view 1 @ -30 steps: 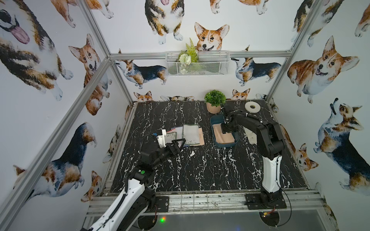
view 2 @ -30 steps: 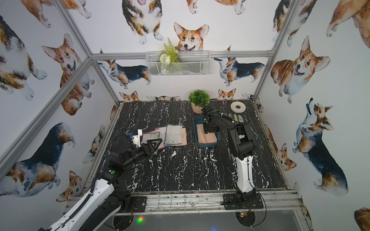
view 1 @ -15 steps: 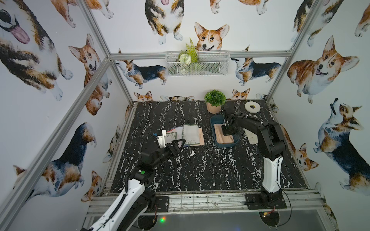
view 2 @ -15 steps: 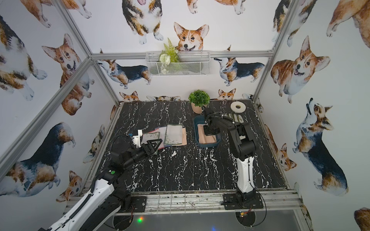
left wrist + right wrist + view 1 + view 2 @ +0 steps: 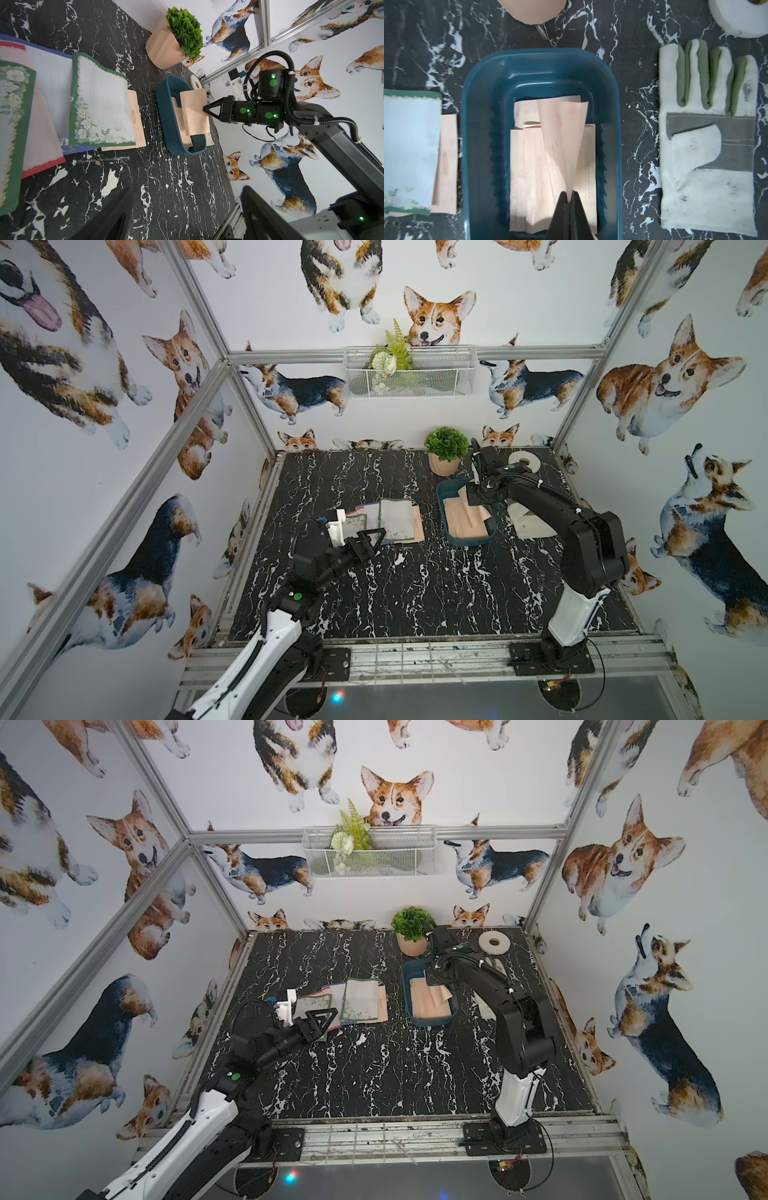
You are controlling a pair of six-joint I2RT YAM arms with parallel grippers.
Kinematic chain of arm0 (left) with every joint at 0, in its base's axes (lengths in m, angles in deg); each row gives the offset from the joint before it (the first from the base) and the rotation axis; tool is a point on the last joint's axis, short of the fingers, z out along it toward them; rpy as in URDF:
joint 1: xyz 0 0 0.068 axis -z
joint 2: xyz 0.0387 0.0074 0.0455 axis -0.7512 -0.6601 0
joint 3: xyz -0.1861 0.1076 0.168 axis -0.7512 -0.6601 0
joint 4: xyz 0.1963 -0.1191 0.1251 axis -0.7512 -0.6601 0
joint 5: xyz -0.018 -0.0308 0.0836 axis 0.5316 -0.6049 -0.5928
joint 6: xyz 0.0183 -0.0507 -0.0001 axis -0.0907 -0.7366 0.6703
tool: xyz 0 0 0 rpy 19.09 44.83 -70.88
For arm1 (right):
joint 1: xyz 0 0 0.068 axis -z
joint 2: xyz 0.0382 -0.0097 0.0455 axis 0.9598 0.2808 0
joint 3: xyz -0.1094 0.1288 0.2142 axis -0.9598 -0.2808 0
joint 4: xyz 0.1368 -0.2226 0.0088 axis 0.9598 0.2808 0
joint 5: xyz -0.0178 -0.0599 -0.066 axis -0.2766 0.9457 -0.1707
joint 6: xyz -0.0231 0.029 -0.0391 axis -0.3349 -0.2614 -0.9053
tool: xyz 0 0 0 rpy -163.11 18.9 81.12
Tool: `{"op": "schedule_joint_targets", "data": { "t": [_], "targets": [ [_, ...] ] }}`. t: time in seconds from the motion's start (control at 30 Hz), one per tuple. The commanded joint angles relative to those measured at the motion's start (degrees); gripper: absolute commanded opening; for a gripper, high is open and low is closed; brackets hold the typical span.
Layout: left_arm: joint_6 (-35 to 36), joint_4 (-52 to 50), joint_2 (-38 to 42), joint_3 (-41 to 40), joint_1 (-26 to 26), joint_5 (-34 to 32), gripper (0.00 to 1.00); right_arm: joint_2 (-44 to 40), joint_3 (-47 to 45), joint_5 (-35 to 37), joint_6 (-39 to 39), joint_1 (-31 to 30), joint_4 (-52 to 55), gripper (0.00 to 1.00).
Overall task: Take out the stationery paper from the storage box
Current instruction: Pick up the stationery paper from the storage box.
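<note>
The dark teal storage box (image 5: 441, 506) (image 5: 542, 60) sits on the black marble table, right of centre, with peach stationery paper (image 5: 465, 524) (image 5: 430, 1006) lying in it. My right gripper (image 5: 569, 197) (image 5: 204, 108) is over the box, shut on the edge of one peach sheet (image 5: 562, 133) (image 5: 195, 112), which hangs curled above the stack. My left gripper (image 5: 370, 537) (image 5: 186, 190) hovers open and empty over the table. It is near the front of several bordered sheets (image 5: 395, 518) (image 5: 99, 104) spread out left of the box.
A white-and-grey work glove (image 5: 708, 135) (image 5: 530, 522) lies right of the box. A potted plant (image 5: 445, 450) and a white tape roll (image 5: 524, 460) stand behind it. A white wire basket (image 5: 409, 373) hangs on the back wall.
My right gripper has closed on a peach sheet in the box and raised its edge. The left arm has not moved.
</note>
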Motion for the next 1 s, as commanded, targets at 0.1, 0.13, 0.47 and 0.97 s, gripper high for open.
{"op": "schedule_joint_targets", "data": {
  "t": [0.1, 0.13, 0.47, 0.97],
  "targets": [
    [-7.87, 21.21, -7.43, -1.59, -0.11, 5.63, 0.85, -8.65, -0.44, -6.62, 3.81, -0.09, 1.48, 0.0],
    [-9.34, 26.22, -9.55, -2.13, -0.11, 6.73, 0.85, -9.9, -0.37, -8.2, 4.34, -0.09, 2.03, 0.0],
    [-14.91, 56.02, -30.59, 1.49, 4.22, 11.92, 0.85, -23.11, 0.67, -19.91, 12.36, -4.33, 6.36, 0.0],
    [-14.52, 60.89, -42.91, 10.49, 11.77, 10.35, 0.82, -30.26, -5.54, -28.21, 20.73, -8.15, -1.35, 0.0]
  ]
}}
